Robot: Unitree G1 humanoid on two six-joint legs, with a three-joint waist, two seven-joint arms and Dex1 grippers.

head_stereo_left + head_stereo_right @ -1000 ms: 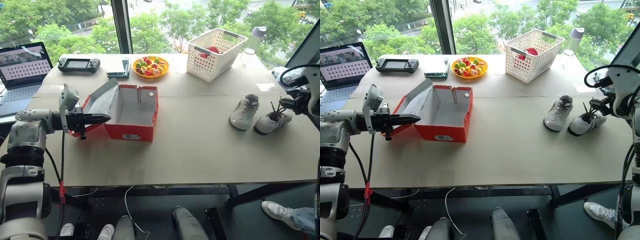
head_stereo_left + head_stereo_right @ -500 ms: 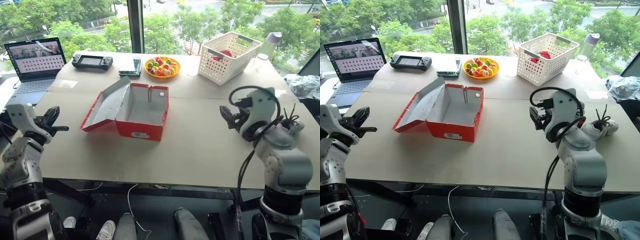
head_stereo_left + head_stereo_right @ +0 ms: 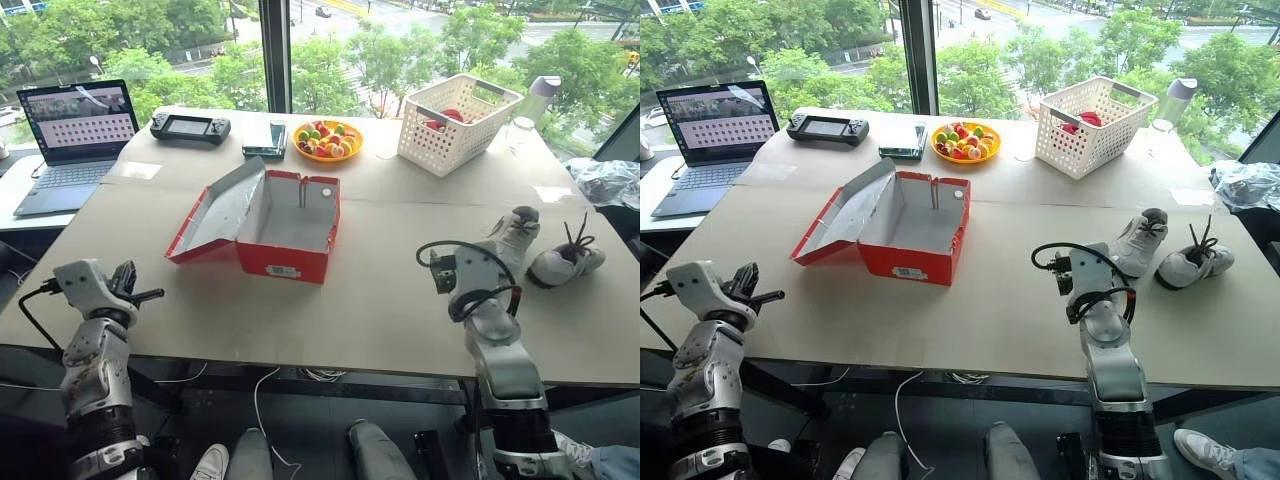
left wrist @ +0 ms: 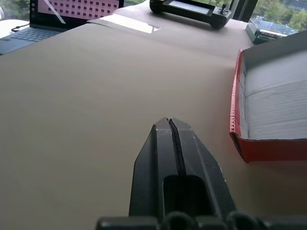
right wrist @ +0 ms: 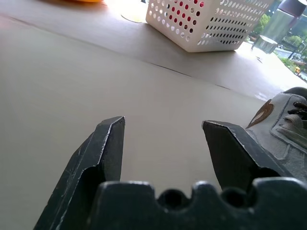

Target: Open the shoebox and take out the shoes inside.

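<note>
The red shoebox point(image 3: 285, 262) stands open in the middle of the table, its lid point(image 3: 215, 215) folded back to the left and its grey-white inside bare. The two white-and-grey shoes point(image 3: 514, 233) point(image 3: 566, 263) sit on the table at the right, outside the box. My left gripper point(image 3: 148, 295) is low at the table's front left edge, shut and holding nothing, well short of the box; its wrist view shows the box's red wall point(image 4: 235, 112) ahead. My right gripper point(image 5: 163, 125) is open and holds nothing. It hovers just above the tabletop, with the nearer shoe point(image 5: 280, 122) beside it.
Along the back of the table are a laptop point(image 3: 75, 125), a handheld game console point(image 3: 190, 127), a dark phone point(image 3: 265, 138), an orange plate of fruit point(image 3: 328, 138), a white lattice basket point(image 3: 458, 110) and a bottle point(image 3: 541, 96). A plastic bag point(image 3: 605, 180) lies at the far right.
Both arms have come down and back toward the table's front edge. The left gripper left the box's lid, the right one left the shoes. The camera view has also shifted.
</note>
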